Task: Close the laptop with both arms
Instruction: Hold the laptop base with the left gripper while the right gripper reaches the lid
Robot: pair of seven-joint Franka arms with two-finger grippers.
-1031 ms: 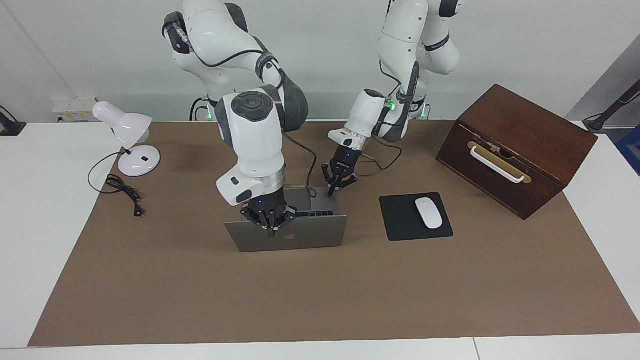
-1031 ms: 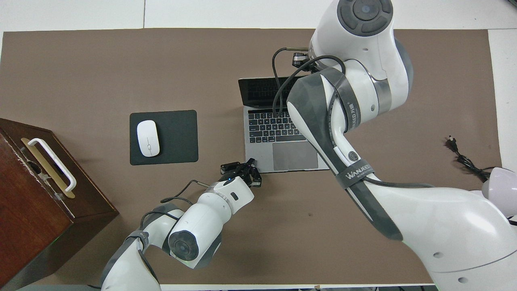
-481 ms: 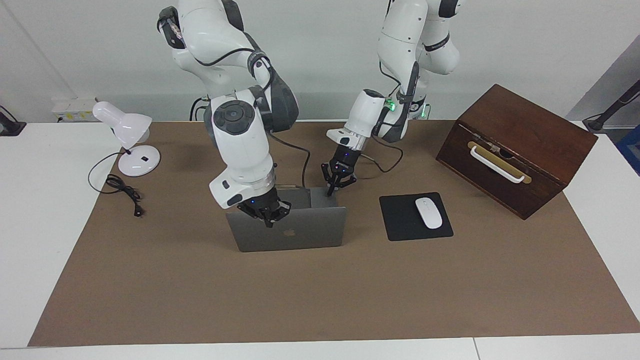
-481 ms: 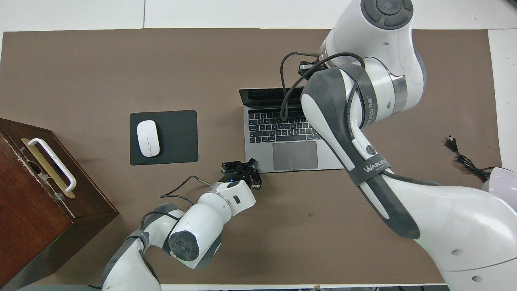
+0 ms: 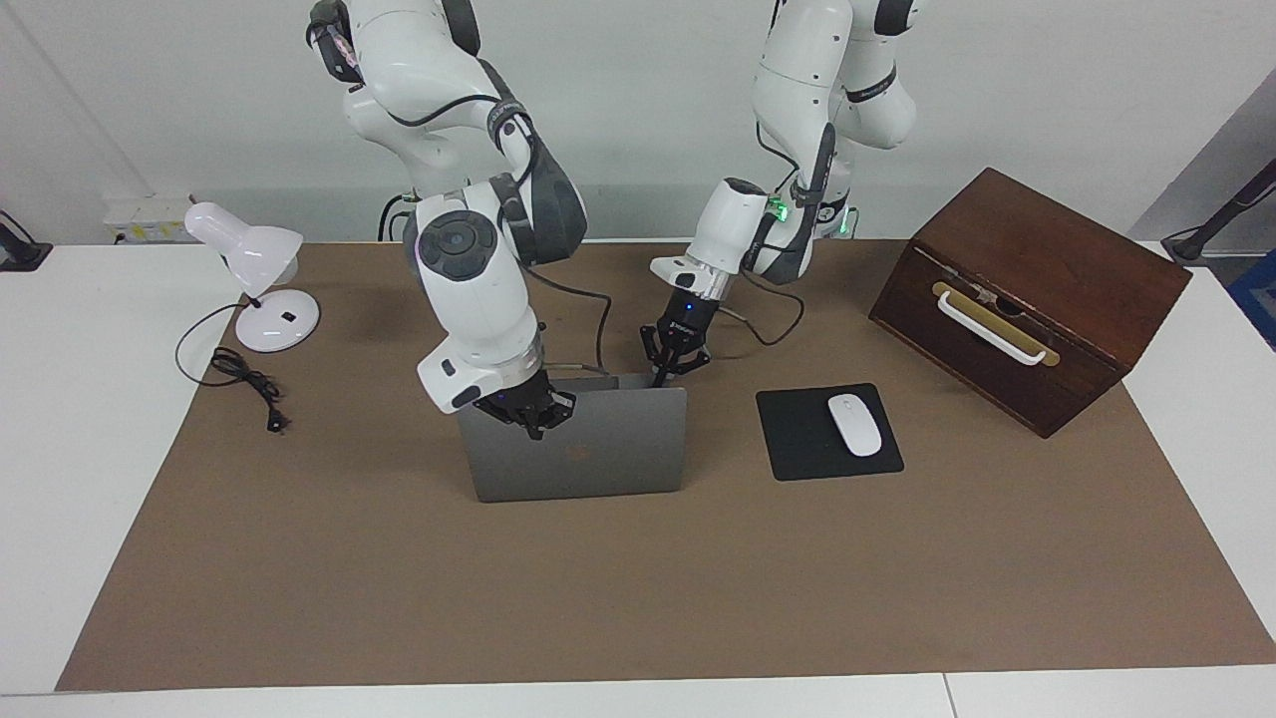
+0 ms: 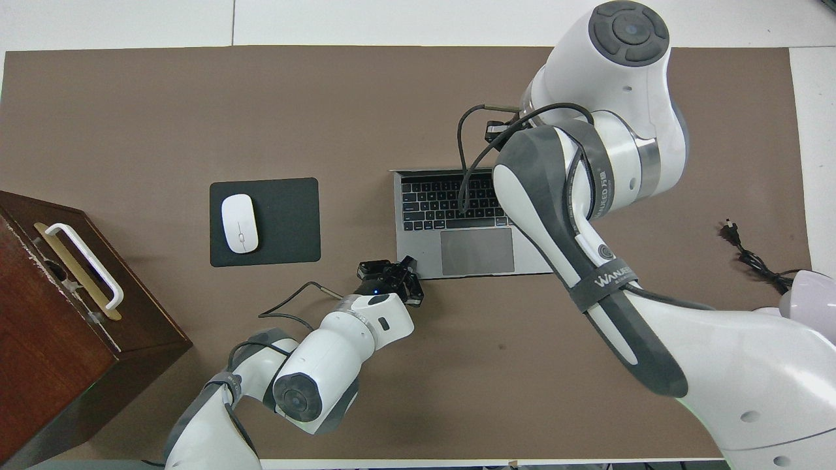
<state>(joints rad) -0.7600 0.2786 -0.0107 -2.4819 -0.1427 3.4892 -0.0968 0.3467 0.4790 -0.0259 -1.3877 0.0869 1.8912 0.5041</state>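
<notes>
Right gripper (image 5: 536, 427) presses the laptop (image 5: 598, 454) lid, left gripper (image 5: 660, 377) at its corner, jaws shut empty

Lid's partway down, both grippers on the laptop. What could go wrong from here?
1. The right gripper pushes the lid of the laptop with shut fingertips near its top edge; they may slip off the smooth metal.
2. The left gripper pins the base at the corner nearest the robots; the descending lid could pinch it.
3. A slip could slide the laptop toward the mouse pad.
</notes>
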